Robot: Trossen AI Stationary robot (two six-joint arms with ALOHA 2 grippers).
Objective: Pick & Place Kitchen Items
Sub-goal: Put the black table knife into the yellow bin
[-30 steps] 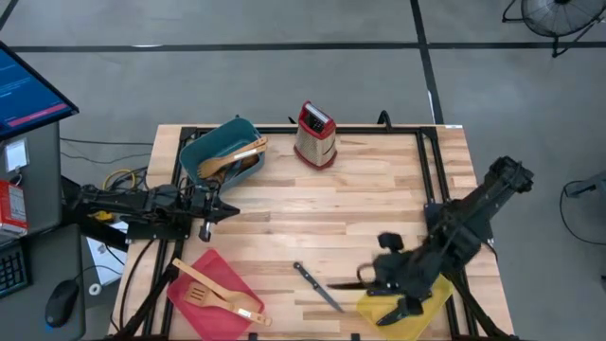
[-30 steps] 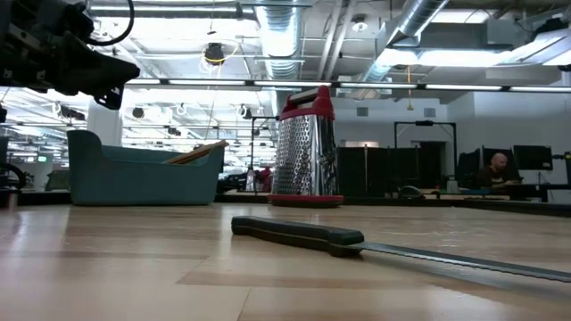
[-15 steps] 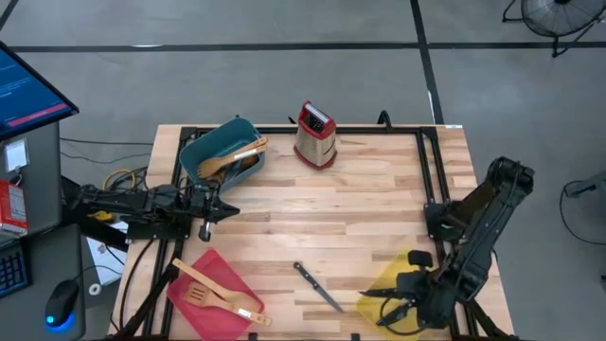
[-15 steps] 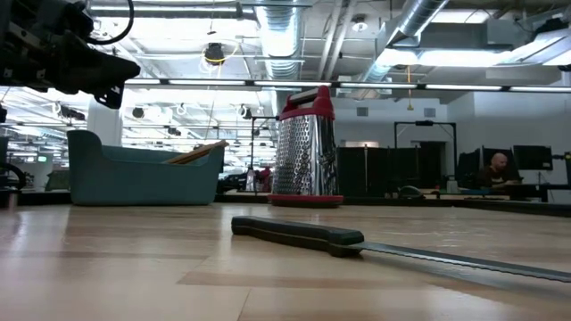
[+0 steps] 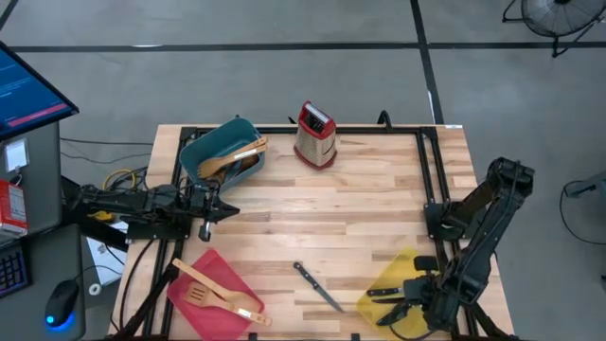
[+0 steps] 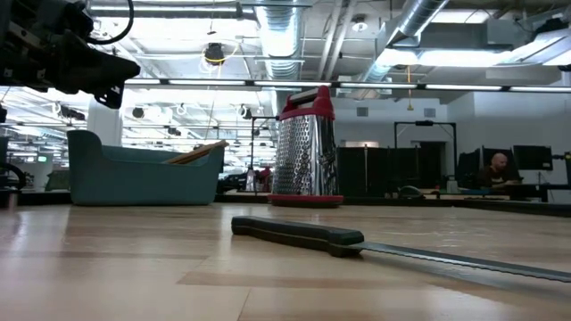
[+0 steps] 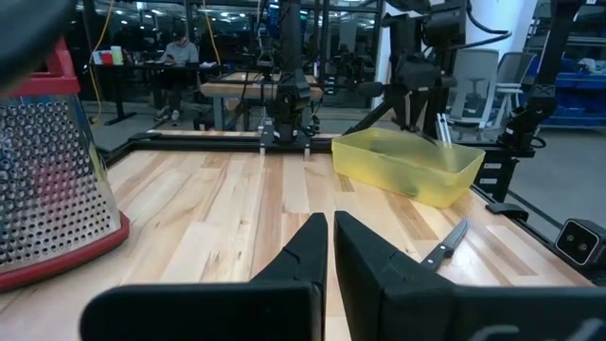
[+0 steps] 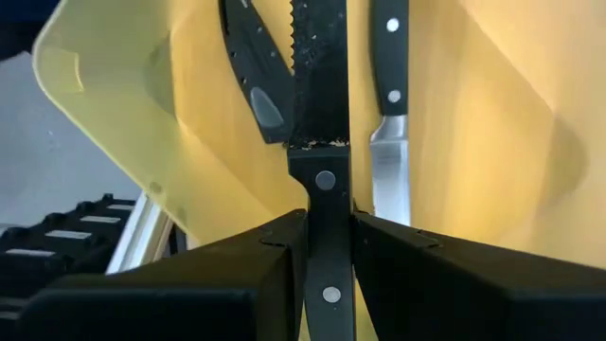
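My right gripper (image 5: pixel 390 308) is over the yellow bin (image 5: pixel 402 275) at the table's near right and is shut on a black-handled serrated knife (image 8: pixel 317 114). Two more black-handled knives (image 8: pixel 388 95) lie on the bin's floor. Another knife (image 5: pixel 317 287) lies flat on the table between the red and yellow bins; it also shows in the low view (image 6: pixel 299 236). My left gripper (image 5: pixel 227 210) is shut and empty at the table's left edge, in front of the teal bin (image 5: pixel 222 152), which holds wooden utensils. Two wooden spatulas (image 5: pixel 218 292) lie in the red bin (image 5: pixel 213 298). My right gripper pinches the knife's riveted black handle (image 8: pixel 327 194) between its two fingers, on the handle's narrow edges. The knife lies across the fingers, its serrated blade (image 8: pixel 312 57) sticking out to one side over the bin's floor. Whether the blade touches the bin I cannot tell.
A red-topped steel box grater (image 5: pixel 315 135) stands at the table's far middle. Black frame rails run along the table's right side (image 5: pixel 431 180) and far edge. Bare wood lies across the table's middle.
My right gripper has carried the serrated knife from beside the yellow bin's left end mostly toward the table's right edge and down into the bin, staying shut on it. The left arm and the knife on the table have kept still.
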